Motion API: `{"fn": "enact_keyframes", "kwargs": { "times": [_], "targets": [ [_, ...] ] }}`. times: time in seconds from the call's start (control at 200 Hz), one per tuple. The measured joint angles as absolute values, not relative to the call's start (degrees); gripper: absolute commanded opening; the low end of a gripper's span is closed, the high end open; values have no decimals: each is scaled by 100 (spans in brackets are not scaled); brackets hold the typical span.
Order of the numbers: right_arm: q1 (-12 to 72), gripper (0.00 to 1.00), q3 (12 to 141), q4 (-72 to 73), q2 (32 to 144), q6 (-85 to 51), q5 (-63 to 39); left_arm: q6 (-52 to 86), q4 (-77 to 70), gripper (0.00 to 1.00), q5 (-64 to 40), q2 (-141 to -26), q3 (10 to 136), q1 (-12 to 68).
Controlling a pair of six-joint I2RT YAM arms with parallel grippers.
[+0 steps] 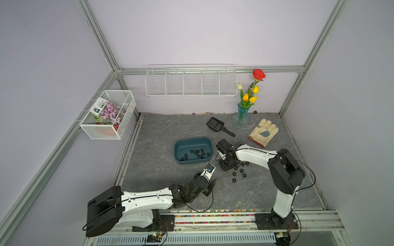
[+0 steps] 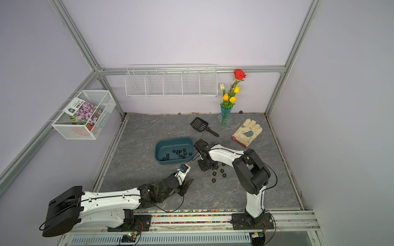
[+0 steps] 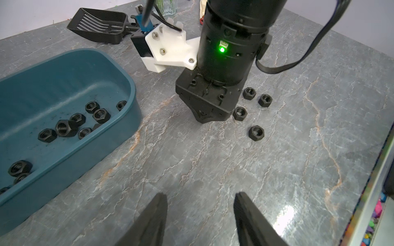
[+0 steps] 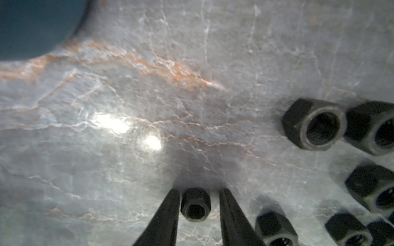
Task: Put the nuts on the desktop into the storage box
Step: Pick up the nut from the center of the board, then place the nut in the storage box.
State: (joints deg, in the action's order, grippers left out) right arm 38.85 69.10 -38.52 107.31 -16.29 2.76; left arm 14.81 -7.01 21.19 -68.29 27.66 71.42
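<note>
The teal storage box (image 1: 193, 141) (image 2: 173, 139) (image 3: 132, 85) sits mid-desktop (image 1: 160, 132) and holds several black nuts (image 1: 197, 152) (image 3: 64, 127). To its right, several more nuts (image 1: 241, 170) (image 2: 221, 170) (image 3: 256, 132) (image 4: 315, 125) lie loose on the stone. My right gripper (image 1: 226, 167) (image 4: 199, 191) points straight down at the left edge of that cluster. Its jaws straddle one nut (image 4: 195, 204): one finger touches it, and a narrow gap shows at the other. My left gripper (image 1: 211, 187) (image 3: 200, 194) hovers open and empty over bare desktop in front of the box.
A black slotted scoop (image 1: 217, 125), a blue glass vase of flowers (image 1: 242, 117) and a pale work glove (image 1: 264, 132) lie behind the cluster. White wire baskets hang on the back wall (image 1: 190, 83) and the left wall (image 1: 108, 115). A metal rail (image 1: 213, 217) borders the front edge.
</note>
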Motion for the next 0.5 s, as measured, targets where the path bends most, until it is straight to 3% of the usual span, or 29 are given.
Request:
{"fn": "enact_keyframes", "kwargs": {
  "times": [0.265, 0.5],
  "targets": [
    [3859, 23, 6877, -3817, 10718, -1667, 294, 1496, -701, 55, 2119, -6829, 2786, 7142],
    [3859, 21, 6895, -3833, 10718, -1671, 292, 1498, -707, 56, 2165, -6823, 2786, 7142]
  ]
}}
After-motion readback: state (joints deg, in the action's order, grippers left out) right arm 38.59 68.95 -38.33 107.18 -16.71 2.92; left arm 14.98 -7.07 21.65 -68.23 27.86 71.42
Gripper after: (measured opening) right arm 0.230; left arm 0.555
